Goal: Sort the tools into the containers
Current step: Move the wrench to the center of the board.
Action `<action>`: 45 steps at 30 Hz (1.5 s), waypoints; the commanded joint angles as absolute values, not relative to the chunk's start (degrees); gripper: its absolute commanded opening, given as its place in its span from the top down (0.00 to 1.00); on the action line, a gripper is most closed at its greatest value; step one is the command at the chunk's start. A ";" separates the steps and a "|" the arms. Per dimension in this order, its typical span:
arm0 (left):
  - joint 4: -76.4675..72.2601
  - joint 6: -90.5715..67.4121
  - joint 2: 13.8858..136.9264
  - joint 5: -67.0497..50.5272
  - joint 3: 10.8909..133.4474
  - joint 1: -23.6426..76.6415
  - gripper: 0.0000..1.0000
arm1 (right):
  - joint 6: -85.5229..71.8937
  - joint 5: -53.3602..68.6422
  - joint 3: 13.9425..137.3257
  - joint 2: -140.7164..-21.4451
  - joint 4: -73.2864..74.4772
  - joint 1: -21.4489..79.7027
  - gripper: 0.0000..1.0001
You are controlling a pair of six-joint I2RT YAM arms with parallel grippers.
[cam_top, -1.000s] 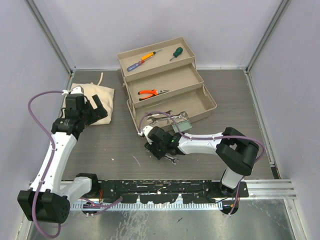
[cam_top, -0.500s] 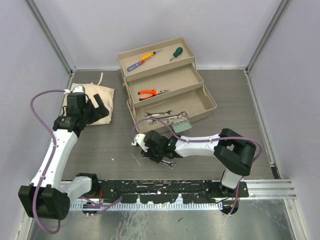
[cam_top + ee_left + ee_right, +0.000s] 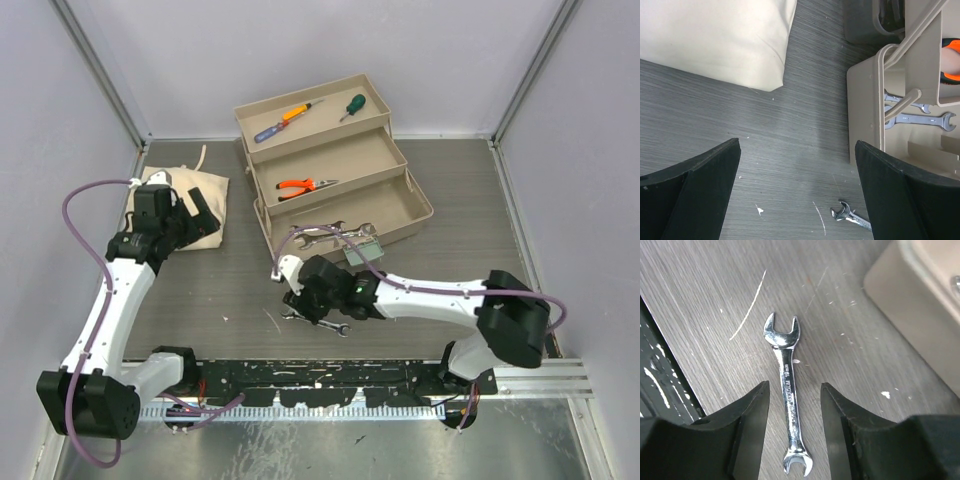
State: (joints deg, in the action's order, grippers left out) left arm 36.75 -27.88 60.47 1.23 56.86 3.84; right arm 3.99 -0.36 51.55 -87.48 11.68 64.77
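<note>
A silver open-end wrench (image 3: 318, 324) lies flat on the dark table in front of the toolbox. My right gripper (image 3: 312, 300) is open just above it. In the right wrist view the wrench (image 3: 788, 390) lies lengthwise between the two fingers (image 3: 752, 410), touching neither. My left gripper (image 3: 196, 214) is open and empty at the far left, by the cloth bag; its view shows one end of the wrench (image 3: 852, 216). The toolbox (image 3: 395, 205) holds two wrenches (image 3: 330, 229) in its lowest tray, orange pliers (image 3: 303, 185) in the middle tray and screwdrivers (image 3: 290, 118) in the top tray.
A cream cloth bag (image 3: 185, 192) lies at the left under my left gripper, also in the left wrist view (image 3: 715, 40). The toolbox's pale green latch (image 3: 362, 250) sticks out at its front. White scratches mark the table near the wrench. The black base rail runs along the near edge.
My right arm's elbow has swung to the right and the gripper has risen a little above the wrench on the table. The left arm has barely moved.
</note>
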 commanded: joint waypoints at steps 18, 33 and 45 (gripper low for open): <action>29.30 -43.04 59.87 -8.09 47.42 2.53 0.02 | -21.50 -9.24 41.11 -75.12 22.33 64.89 0.37; 28.07 -43.32 60.79 -9.33 46.44 2.46 0.02 | -16.91 -7.61 46.56 -86.34 26.63 64.33 0.41; 27.03 -44.20 60.17 -10.83 45.10 2.46 0.02 | -20.17 -6.85 45.34 -85.40 27.52 64.34 0.49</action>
State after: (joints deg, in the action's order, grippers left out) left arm 29.80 -43.29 61.14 -9.41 45.76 2.87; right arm -18.70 -6.85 44.71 -85.82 26.79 64.38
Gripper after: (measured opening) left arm 0.981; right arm 0.528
